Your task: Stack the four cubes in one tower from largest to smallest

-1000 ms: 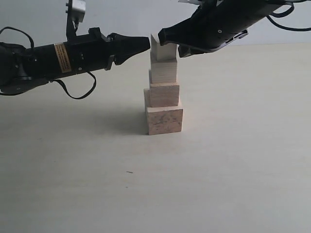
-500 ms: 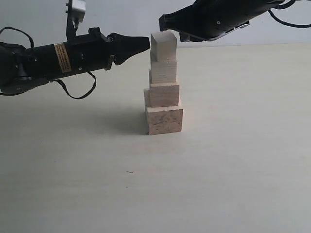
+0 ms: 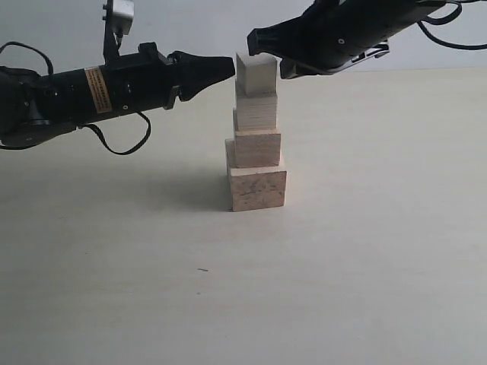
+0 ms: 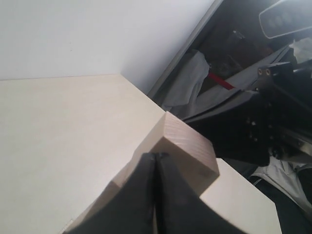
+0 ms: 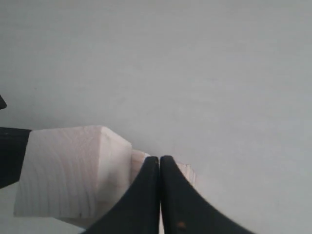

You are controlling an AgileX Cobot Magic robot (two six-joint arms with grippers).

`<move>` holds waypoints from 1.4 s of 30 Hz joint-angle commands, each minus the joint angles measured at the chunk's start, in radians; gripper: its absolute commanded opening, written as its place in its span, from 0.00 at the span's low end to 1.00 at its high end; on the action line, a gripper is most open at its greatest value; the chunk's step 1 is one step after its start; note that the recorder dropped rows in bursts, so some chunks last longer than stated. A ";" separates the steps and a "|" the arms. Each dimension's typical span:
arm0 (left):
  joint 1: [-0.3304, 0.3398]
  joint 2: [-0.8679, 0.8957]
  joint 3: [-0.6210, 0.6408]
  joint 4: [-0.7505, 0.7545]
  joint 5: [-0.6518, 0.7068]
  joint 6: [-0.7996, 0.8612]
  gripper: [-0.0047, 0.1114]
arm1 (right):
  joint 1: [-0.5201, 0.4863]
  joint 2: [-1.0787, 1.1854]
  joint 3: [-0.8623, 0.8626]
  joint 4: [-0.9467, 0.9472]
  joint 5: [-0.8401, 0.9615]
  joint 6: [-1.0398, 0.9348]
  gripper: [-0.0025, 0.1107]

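The four cubes stand as one tower on the pale table. The largest cube (image 3: 257, 190) is at the bottom, then the second (image 3: 257, 148), the third (image 3: 256, 112) and the smallest cube (image 3: 256, 74) on top, their edges slightly staggered. My left gripper (image 3: 230, 68) is shut and empty, its tip against the smallest cube's left side. In the left wrist view the shut tips (image 4: 156, 156) rest at that cube (image 4: 187, 146). My right gripper (image 3: 253, 37) is shut and empty, level with the top cube's upper edge. The right wrist view shows its tips (image 5: 159, 159) beside that cube (image 5: 63, 170).
The table (image 3: 365, 251) stretches bare around the tower, with a plain wall behind. Both black arms reach in at the height of the tower's top, one from each side. A small dark speck (image 3: 202, 269) lies on the table in front.
My right gripper has risen from beside the top cube's right side to its upper edge. The left gripper and the tower have stayed put.
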State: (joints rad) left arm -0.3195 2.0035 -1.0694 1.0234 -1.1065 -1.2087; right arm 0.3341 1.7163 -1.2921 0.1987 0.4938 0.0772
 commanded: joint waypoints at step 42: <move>-0.005 -0.003 -0.004 -0.012 0.005 -0.002 0.04 | 0.003 -0.075 -0.006 0.188 0.021 -0.224 0.02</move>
State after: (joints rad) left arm -0.3195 2.0035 -1.0694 1.0234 -1.1037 -1.2107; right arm 0.3341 1.6422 -1.2921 0.3757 0.5192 -0.1337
